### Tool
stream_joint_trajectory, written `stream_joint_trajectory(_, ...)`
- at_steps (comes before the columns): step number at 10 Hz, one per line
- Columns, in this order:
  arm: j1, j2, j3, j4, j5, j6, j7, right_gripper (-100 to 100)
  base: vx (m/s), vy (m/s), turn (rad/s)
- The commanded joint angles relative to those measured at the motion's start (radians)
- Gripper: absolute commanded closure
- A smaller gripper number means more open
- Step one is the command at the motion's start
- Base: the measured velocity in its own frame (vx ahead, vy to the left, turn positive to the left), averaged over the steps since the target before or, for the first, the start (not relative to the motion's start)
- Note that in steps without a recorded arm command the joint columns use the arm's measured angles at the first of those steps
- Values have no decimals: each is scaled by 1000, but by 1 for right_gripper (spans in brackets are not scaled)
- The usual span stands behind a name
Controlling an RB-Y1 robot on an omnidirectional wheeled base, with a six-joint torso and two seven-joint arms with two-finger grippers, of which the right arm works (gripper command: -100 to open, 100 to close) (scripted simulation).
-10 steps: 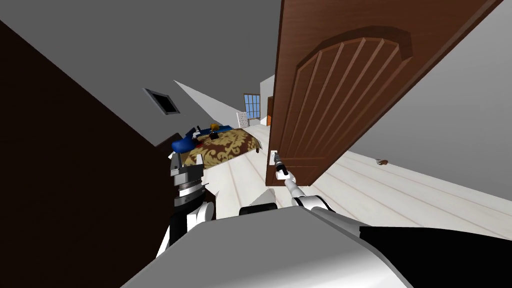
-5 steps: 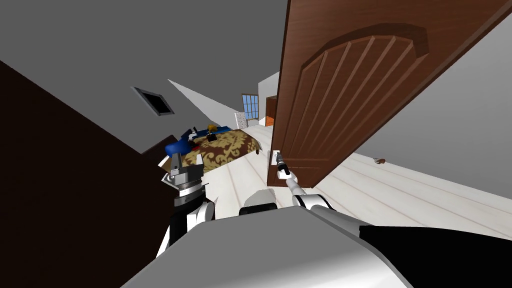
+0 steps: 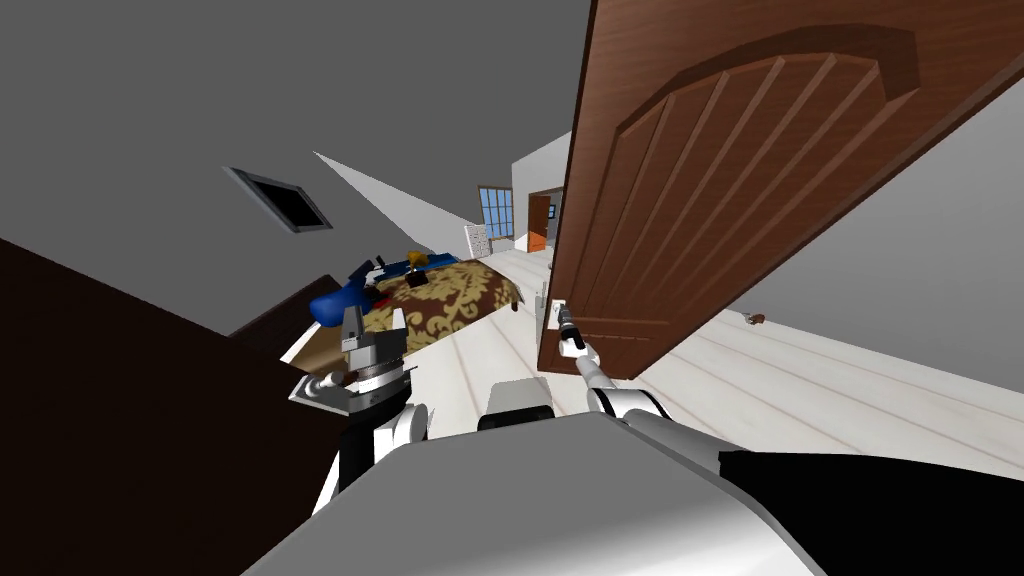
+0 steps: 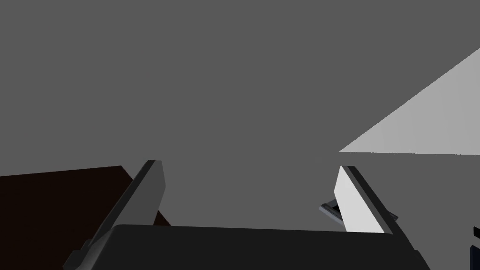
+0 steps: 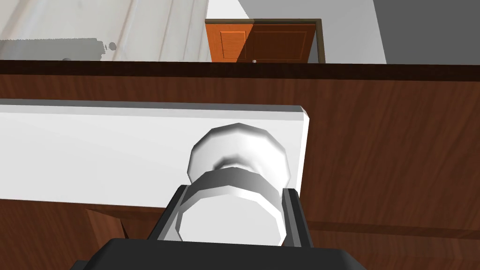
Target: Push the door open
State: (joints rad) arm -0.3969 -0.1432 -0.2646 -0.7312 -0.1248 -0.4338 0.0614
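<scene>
Right now my right hand point(image 5: 234, 190) is at the door point(image 3: 700, 170), a brown wooden one with an arched panel of raised ribs, which fills the upper right of the head view and stands ajar. The hand's two fingers point(image 5: 174, 211) press against opposite sides of the white door knob point(image 5: 239, 154), pinching it. The knob sits on a white plate point(image 5: 117, 150) close to the door's free edge, low on the door as the head view shows it. My right forearm reaches forward from the chest to that spot. My left hand point(image 4: 251, 165) is raised on my left side, well apart from the door, with its fingers spread and nothing between them. Beside it, on the left, stands a dark brown panel point(image 3: 120, 420). Past the door's edge the room beyond shows a pale plank floor point(image 3: 800, 390), a bed point(image 3: 450, 300) with a brown and gold patterned cover and blue items at its far end, a window point(image 3: 497, 212) on the far wall, and an orange door point(image 5: 234, 44) farther off.
</scene>
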Motion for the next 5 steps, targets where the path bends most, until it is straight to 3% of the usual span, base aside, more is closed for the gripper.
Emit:
stream_joint_trajectory(1, -4, -4, -13, 4, -4, -2, 3, 100, 172, 97, -51)
stream_joint_trajectory(5, 0, -17, -40, 12, -13, -6, 11, 100, 137, 59, -53)
